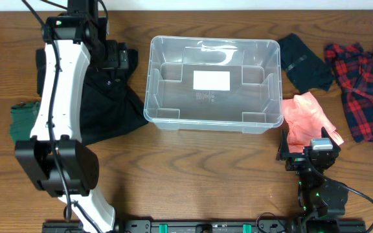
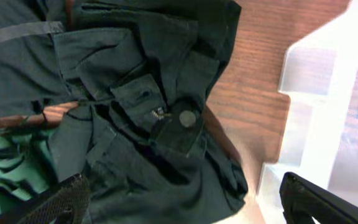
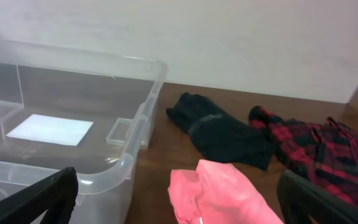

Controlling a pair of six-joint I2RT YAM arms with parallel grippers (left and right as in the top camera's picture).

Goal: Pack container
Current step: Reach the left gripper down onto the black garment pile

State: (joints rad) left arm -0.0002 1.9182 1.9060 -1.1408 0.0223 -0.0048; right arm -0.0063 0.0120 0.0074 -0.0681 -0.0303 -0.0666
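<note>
1. The container (image 1: 206, 123) stands at the middle of the table (image 1: 193, 175), toward the far edge. It is upright and empty, with a white label (image 1: 211, 80) on its floor.
2. Handling, by my estimate: light, stiff in the rim and flexible in the thin walls. The clear plastic looks smooth and likely slippery. Take hold at the rounded rim, over a wall, not on a flat side. It needs no lifting to be packed.
3. My left gripper (image 2: 191, 208) hovers over the dark trousers (image 1: 109, 110) just left of the container, jaws spread wide, holding nothing.
4. My right gripper (image 3: 182, 202) sits near the front right corner, jaws likewise spread and empty, with the pink cloth (image 1: 306, 113) just ahead.
5. Limits of view:
   - The plaid shirt (image 1: 361, 84) is cut off by the right edge.
   - The green garment (image 1: 21, 120) lies partly under the trousers, and my left arm covers part of both.
   - The moulded marks below the label are too small to read.
</note>
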